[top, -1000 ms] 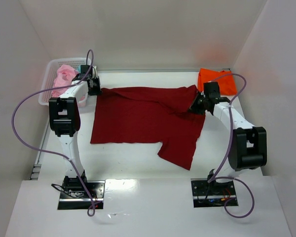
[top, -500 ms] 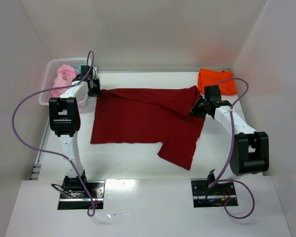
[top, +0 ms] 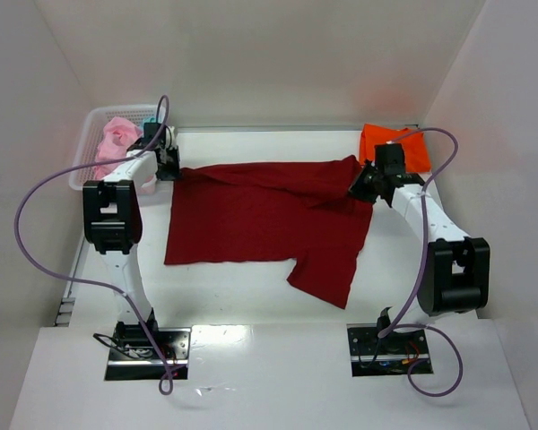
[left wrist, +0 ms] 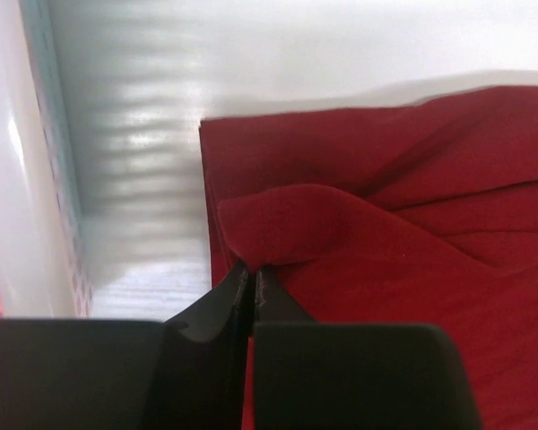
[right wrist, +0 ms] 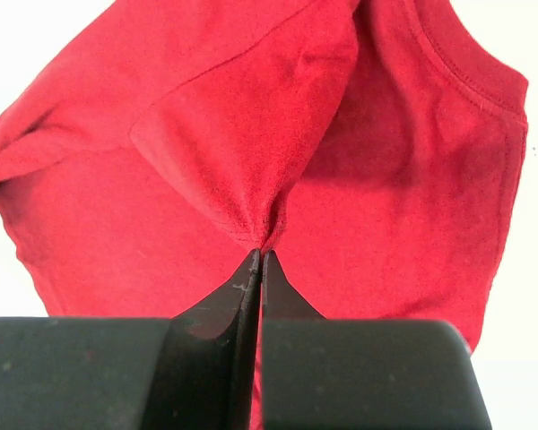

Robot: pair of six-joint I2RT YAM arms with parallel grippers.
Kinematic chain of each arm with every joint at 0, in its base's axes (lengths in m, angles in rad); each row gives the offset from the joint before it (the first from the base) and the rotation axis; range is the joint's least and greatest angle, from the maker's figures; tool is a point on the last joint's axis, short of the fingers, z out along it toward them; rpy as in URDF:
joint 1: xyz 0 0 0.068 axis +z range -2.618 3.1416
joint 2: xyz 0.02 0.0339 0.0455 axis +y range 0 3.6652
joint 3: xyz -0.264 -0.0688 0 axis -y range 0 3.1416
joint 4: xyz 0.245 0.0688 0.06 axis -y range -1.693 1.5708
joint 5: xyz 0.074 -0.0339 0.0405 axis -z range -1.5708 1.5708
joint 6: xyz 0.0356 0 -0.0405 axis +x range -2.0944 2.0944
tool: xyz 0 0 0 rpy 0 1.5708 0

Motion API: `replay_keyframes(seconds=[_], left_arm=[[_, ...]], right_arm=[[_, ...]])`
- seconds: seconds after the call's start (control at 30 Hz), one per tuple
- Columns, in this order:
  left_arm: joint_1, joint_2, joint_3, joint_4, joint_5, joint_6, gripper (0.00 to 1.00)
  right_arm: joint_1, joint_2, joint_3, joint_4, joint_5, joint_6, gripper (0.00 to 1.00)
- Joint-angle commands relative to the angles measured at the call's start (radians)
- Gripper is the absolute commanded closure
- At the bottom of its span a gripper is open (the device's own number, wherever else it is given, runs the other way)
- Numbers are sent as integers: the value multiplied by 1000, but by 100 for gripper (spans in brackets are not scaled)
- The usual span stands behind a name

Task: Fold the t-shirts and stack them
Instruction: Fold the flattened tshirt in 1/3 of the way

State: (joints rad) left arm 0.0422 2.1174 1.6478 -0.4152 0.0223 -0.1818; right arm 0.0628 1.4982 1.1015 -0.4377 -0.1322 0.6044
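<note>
The left gripper [left wrist: 251, 269] and right gripper [right wrist: 261, 255] each had their fingers pinched shut on a far corner of the dark red t-shirt [top: 260, 219], which lay mid-table [top: 242, 291], apparently to stretch it flat for folding.

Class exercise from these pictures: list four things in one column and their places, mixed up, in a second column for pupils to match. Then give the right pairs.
Things
1. dark red t-shirt
2. orange t-shirt
3. pink t-shirt
4. white mesh basket

Places
A. inside the basket
B. far left of the scene, beside the left arm
C. far right corner of the table
D. spread over the middle of the table, pinched at its far corners by the left gripper and the right gripper

Pairs: 1-D, 2-C, 3-A, 4-B
</note>
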Motion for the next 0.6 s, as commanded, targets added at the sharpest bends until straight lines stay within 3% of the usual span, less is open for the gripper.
replay_keyframes(seconds=[0.0,0.57], left_arm=[[13,-65,-51,-8,-19,35,100],[13,-181,-132,1,-70,81,100]], right_arm=[[-18,-13,67,-22,8,-25,99],[-27,-4,107,-84,-26,-52,99]])
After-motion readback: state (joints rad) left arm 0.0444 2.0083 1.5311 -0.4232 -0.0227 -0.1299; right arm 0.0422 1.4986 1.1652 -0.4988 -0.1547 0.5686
